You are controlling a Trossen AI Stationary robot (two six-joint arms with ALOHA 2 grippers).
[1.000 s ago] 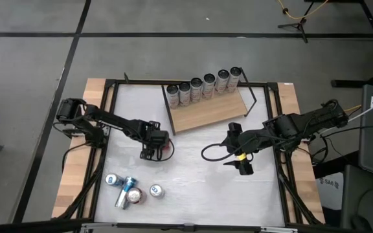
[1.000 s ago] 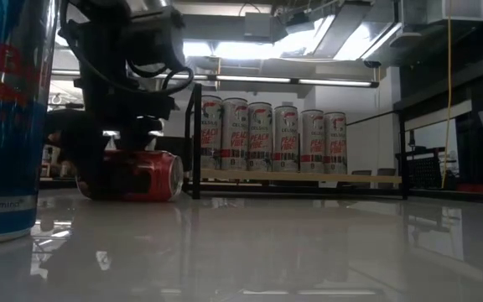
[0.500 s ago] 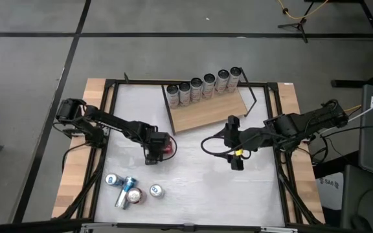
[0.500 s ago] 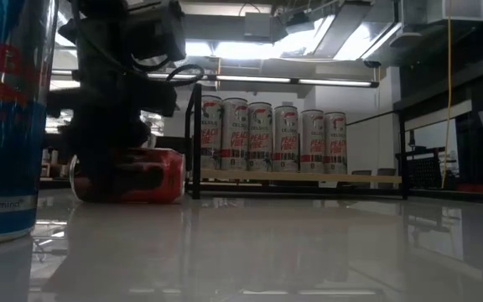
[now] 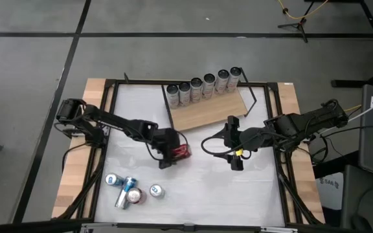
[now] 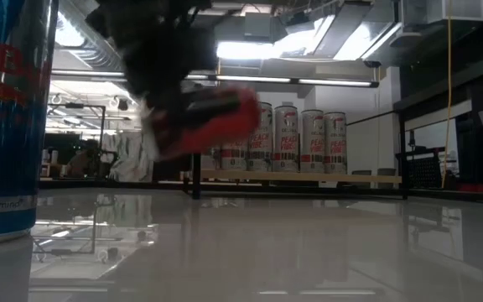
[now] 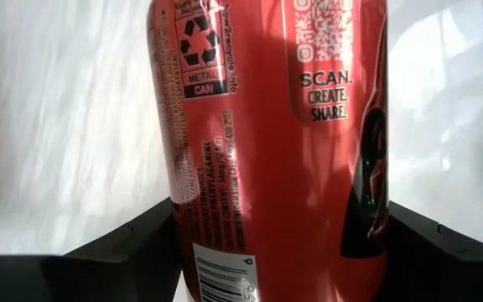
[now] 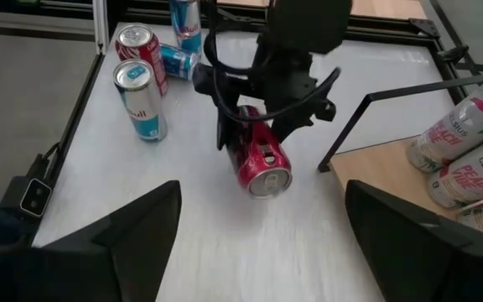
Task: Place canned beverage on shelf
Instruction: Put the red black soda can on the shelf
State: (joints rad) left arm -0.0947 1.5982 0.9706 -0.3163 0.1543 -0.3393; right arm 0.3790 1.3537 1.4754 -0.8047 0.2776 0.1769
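The left gripper (image 5: 171, 153) is clamped around a red can (image 5: 179, 152), holding it lying on its side, tilted, and raised clear of the white table (image 5: 193, 188); the low view shows the red can (image 6: 212, 122) in the air above the glossy surface, and the left wrist view fills with its red wall between that arm's two dark fingers (image 7: 132, 247). From the right wrist view the red can (image 8: 260, 159) shows its silver end, with the left arm reaching down onto it. The can hangs near the middle of the table, just on the near side of the shelf's left end. The shelf (image 5: 206, 113), a light wooden board in a thin black wire frame, sits at the far side of the table and carries a row of six tall white cans (image 5: 203, 85) standing along its far edge, with its near half bare. The right gripper (image 5: 235, 162) hovers with its jaws spread and nothing between them, to the right of the red can and near the shelf's right corner. At the near left of the table a small group of cans (image 5: 129, 189) stands and lies together, among them blue-and-silver ones.
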